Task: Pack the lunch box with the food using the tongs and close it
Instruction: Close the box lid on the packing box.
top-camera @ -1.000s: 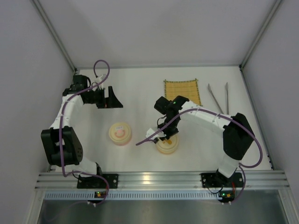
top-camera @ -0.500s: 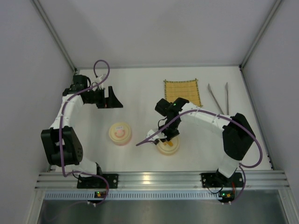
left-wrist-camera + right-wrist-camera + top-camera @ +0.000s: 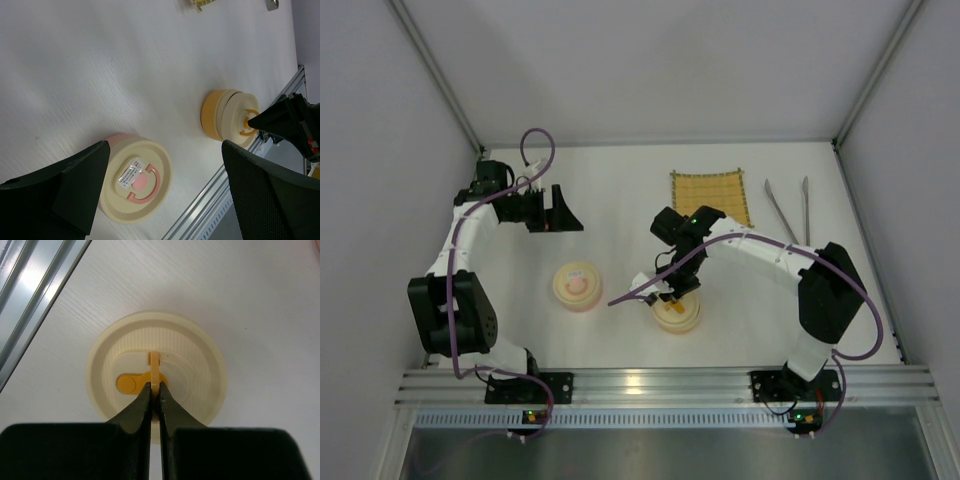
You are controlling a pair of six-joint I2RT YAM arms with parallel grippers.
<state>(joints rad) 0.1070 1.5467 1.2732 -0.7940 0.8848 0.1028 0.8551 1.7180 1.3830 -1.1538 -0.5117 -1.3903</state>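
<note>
A round cream lunch box with an orange base (image 3: pixel 682 316) sits in the middle of the table. My right gripper (image 3: pixel 672 297) hangs right over it, shut on the upright orange lid handle (image 3: pixel 155 365) at the centre of the ribbed cream lid (image 3: pixel 200 365); the right gripper (image 3: pixel 155 387) pinches the handle from both sides. A second round box with a pink handle (image 3: pixel 577 287) lies to the left and also shows below my left gripper (image 3: pixel 164 145) as the pink-handled box (image 3: pixel 135 185). The left gripper (image 3: pixel 563 212) is open and holds nothing. The silver tongs (image 3: pixel 787 210) lie at the far right. The food is out of view.
A yellow woven mat (image 3: pixel 710 195) lies at the back, next to the tongs. The aluminium rail (image 3: pixel 660 382) runs along the near table edge. Grey walls close in the left, right and back sides. The orange-based box (image 3: pixel 225 117) also shows in the left wrist view.
My right gripper has barely moved over the orange-handled box, staying shut. The left arm has not moved.
</note>
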